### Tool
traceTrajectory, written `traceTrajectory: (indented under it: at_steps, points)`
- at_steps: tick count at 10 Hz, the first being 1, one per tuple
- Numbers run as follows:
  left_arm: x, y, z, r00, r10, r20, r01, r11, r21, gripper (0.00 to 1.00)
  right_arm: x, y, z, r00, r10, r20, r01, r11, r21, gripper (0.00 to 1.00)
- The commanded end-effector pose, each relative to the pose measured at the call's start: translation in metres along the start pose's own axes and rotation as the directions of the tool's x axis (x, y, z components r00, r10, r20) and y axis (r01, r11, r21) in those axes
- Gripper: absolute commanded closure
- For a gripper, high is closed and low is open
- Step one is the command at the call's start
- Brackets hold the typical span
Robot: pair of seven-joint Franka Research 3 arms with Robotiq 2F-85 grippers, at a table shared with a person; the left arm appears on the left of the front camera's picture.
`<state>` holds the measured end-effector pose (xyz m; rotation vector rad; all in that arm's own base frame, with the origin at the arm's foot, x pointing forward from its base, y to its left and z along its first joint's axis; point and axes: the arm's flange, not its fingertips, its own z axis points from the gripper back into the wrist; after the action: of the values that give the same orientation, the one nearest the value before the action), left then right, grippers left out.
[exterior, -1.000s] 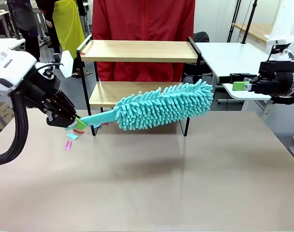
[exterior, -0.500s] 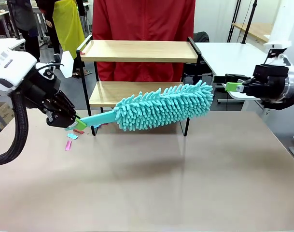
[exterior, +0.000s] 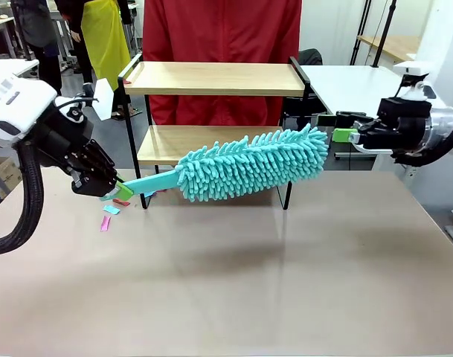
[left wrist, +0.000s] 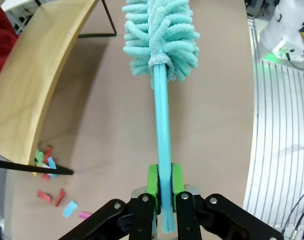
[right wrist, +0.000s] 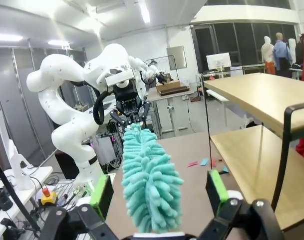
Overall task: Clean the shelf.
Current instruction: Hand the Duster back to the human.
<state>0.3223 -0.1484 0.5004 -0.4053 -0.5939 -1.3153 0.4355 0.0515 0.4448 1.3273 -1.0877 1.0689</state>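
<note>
Front view: the shelf [exterior: 215,78] stands at the table's [exterior: 286,282] far side, before a person in red [exterior: 222,44]. The turquoise duster [exterior: 248,163] hangs level in front of its lower board. The left gripper [exterior: 118,190] pinches the duster's handle between its green pads. The right gripper [exterior: 338,126], fingers spread wide, hovers beside the fluffy tip, seemingly not touching. Coloured scraps [exterior: 111,212] lie by the shelf's left leg.

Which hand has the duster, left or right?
The left hand: its green pads are clamped on the turquoise handle of the duster. The right hand is open and empty, just off the duster's fluffy tip.
</note>
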Motion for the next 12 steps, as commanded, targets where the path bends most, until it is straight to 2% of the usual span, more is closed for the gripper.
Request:
traceTrajectory:
  at_steps: [1,4,10,12]
  points:
    - [0.001,-0.002,0.003,1.0,0.015,0.011,-0.015,1.0,-0.004,0.87,0.004,0.001,-0.002,0.999,0.042,0.031,-0.041,0.999,-0.004,0.0]
    - [0.001,-0.002,0.003,1.0,0.015,0.011,-0.015,1.0,-0.004,0.87,0.001,-0.001,-0.008,0.999,0.034,0.019,-0.035,0.999,0.006,0.0]
    - [0.001,-0.002,0.003,1.0,0.015,0.011,-0.015,1.0,-0.004,0.87,-0.018,-0.008,-0.04,0.993,0.006,-0.12,-0.002,0.999,0.041,0.0]
    - [0.001,-0.002,0.003,1.0,0.015,0.011,-0.015,1.0,-0.004,0.87,-0.021,-0.01,-0.045,0.99,-0.005,-0.139,0.013,0.998,0.061,0.0]
